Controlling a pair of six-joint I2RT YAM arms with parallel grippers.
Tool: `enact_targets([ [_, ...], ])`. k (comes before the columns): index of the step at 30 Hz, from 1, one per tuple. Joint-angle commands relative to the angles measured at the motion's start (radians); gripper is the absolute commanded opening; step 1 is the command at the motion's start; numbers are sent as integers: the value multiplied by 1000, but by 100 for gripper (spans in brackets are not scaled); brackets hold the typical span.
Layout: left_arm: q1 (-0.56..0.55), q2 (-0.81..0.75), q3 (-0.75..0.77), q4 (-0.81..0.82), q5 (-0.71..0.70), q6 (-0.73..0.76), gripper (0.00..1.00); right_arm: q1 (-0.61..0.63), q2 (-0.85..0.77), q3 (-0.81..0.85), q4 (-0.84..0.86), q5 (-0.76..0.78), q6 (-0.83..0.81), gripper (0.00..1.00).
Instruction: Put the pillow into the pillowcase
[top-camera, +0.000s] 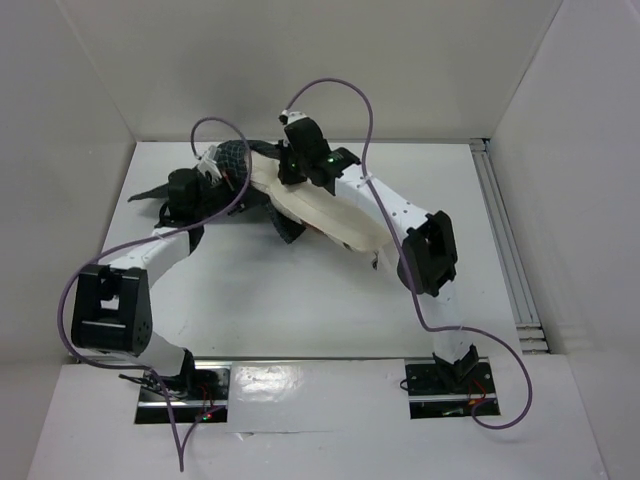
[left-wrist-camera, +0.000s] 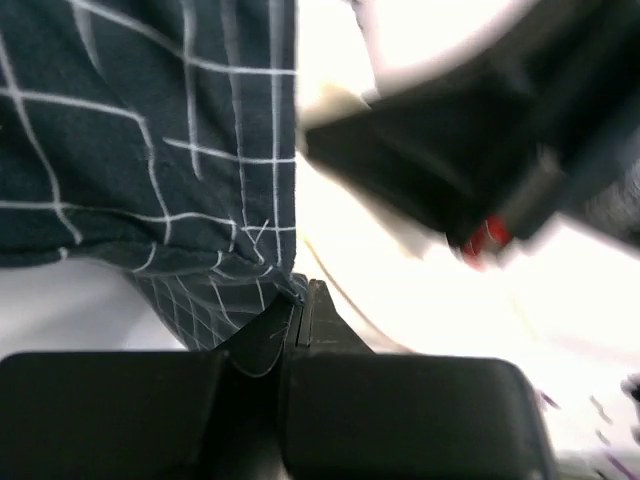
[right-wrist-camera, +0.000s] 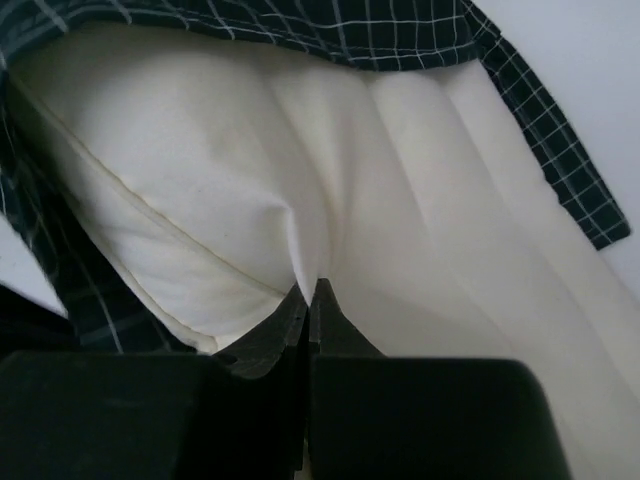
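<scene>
The left gripper (left-wrist-camera: 302, 298), jaws pressed together, pinches the pillowcase (left-wrist-camera: 150, 130) hem. The right gripper (right-wrist-camera: 312, 292), also closed, nips a fold of the pillow (right-wrist-camera: 230, 170), whose end sits inside the pillowcase mouth. Both lie toward twelve o'clock on the table (top-camera: 300, 310), with the pillow trailing toward four.

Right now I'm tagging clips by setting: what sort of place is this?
Likely a robot lab test cell, not a home: a white table boxed in by plain white walls, two arms bolted to its near edge, and loose purple cables. Only the pillow and pillowcase look domestic.
</scene>
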Motion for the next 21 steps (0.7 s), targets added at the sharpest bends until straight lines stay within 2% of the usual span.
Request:
enact_targets([
  [1,-24,-22,-140,196,190,-118,0,15,124,27,70,-16,31,0],
  [4,-47,-43,-267,276,222,-142,0,15,133,-57,124,-16,44,0],
  [7,-71,-97,-338,243,231,-129,0,6,143,-106,133,-49,65,0],
  [10,-72,-199,-381,134,216,-86,0,6,114,-193,184,-91,83,0],
  [12,-58,-265,-331,-98,156,5,0,6,74,-277,237,-126,93,0],
  [13,-41,-322,-297,-187,132,35,4,6,60,-304,256,-135,105,0],
  [14,-41,-345,-220,-264,93,98,26,6,45,-331,277,-144,116,0],
  [15,-24,-365,-178,-402,75,123,37,6,32,-374,291,-163,116,0],
  [16,-6,-382,-136,-456,56,147,47,6,13,-390,316,-163,116,0],
  [17,4,-413,-60,-508,12,193,62,6,12,-402,316,-163,126,0],
  [19,16,-442,-4,-596,-31,221,66,6,2,-414,316,-163,126,0],
  [21,30,-453,66,-630,-59,262,59,6,2,-424,316,-174,126,0],
])
